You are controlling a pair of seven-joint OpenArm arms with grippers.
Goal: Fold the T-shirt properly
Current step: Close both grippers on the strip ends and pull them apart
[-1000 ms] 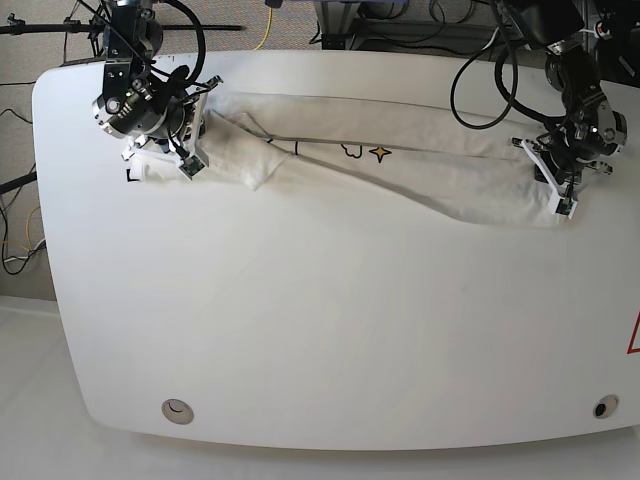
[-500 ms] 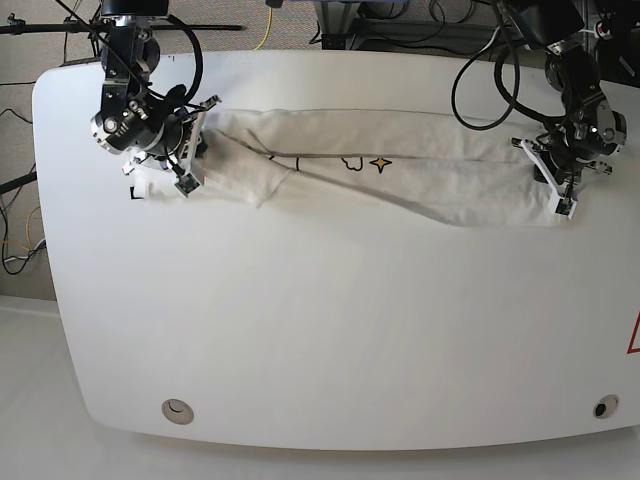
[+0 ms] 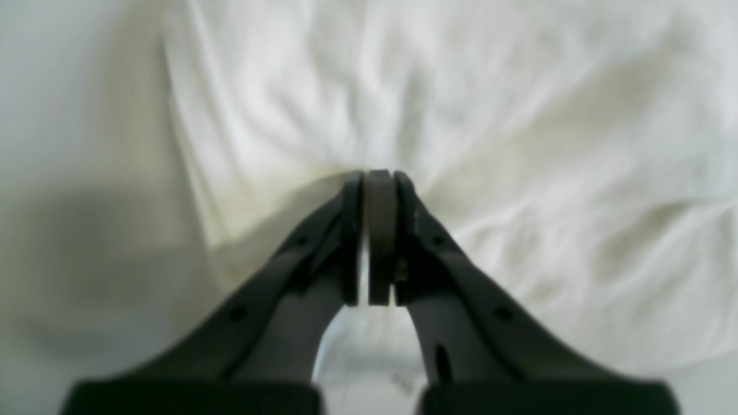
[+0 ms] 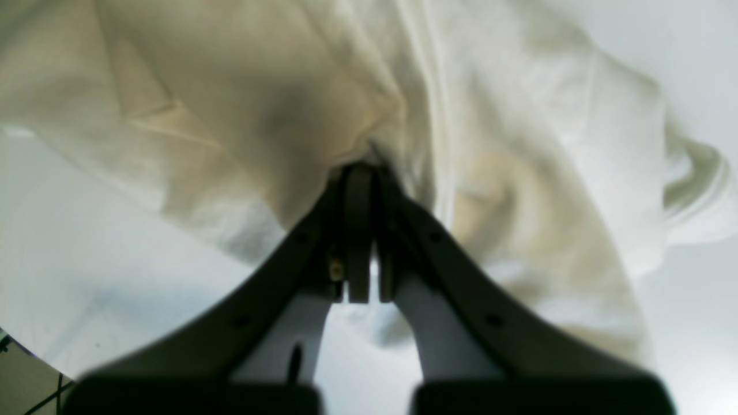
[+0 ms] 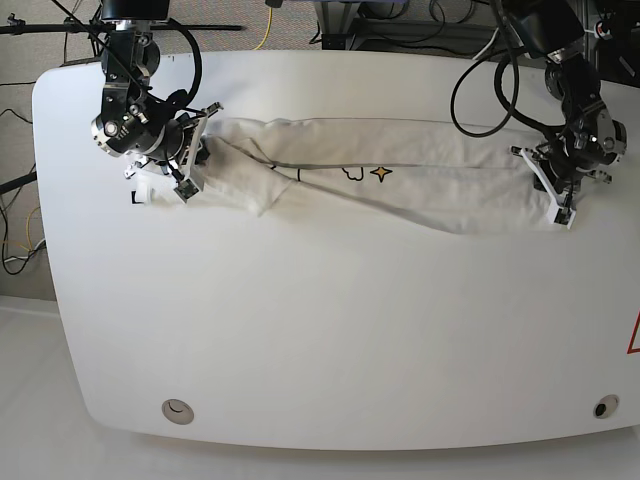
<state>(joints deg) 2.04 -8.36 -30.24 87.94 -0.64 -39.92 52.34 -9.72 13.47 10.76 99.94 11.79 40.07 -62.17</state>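
Observation:
The white T-shirt lies as a long, narrow band across the far part of the table, with a small yellow star of its print showing. In the base view my right gripper is at the band's left end and shut on the cloth. In the right wrist view the fabric bunches at the closed tips of that gripper. My left gripper is shut on the right end. In the left wrist view wrinkled cloth fans out from its pinched tips.
The white table stretches toward me in front of the shirt. Round inserts sit near its front left corner and front right corner. Cables hang behind the far edge. A small black corner mark lies by the right gripper.
The band has kept much the same shape between the two grippers, and its lower edge still sags. Both grippers have shifted slightly and keep their hold.

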